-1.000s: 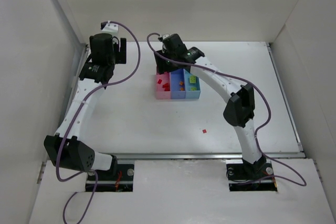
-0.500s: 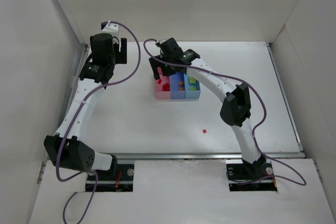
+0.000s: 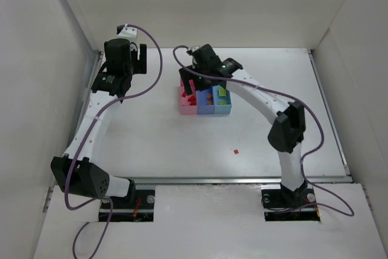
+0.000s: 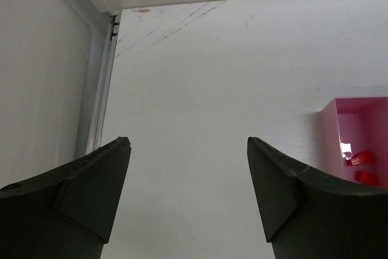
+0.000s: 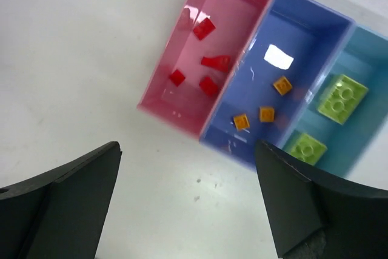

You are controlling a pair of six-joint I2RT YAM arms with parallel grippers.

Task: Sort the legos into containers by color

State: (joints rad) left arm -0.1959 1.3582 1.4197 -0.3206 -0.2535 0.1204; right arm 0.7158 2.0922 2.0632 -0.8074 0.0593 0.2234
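Three joined containers stand mid-table: pink (image 5: pixel 227 10), blue (image 5: pixel 303 47) and teal (image 5: pixel 370 53). Several red legos (image 5: pixel 209 85) lie in the pink one, three orange (image 5: pixel 267 114) in the blue, two lime-green (image 5: pixel 344 98) in the teal. One red lego (image 3: pixel 236 150) lies loose on the table toward the front. My right gripper (image 5: pixel 187 145) hovers open and empty above the bins' end; seen from above, the right gripper (image 3: pixel 194 82) is over the pink bin (image 3: pixel 183 110). My left gripper (image 4: pixel 188 141) is open and empty, left of the pink bin (image 4: pixel 354 100).
White walls enclose the table on the left, back and right. A metal rail (image 4: pixel 97 83) runs along the left edge near my left gripper. Purple cables (image 3: pixel 154 59) loop over both arms.
My right wrist swung left over the pink bin, then back right, and its elbow moved right. Its jaws stand wider. The left arm has not moved.
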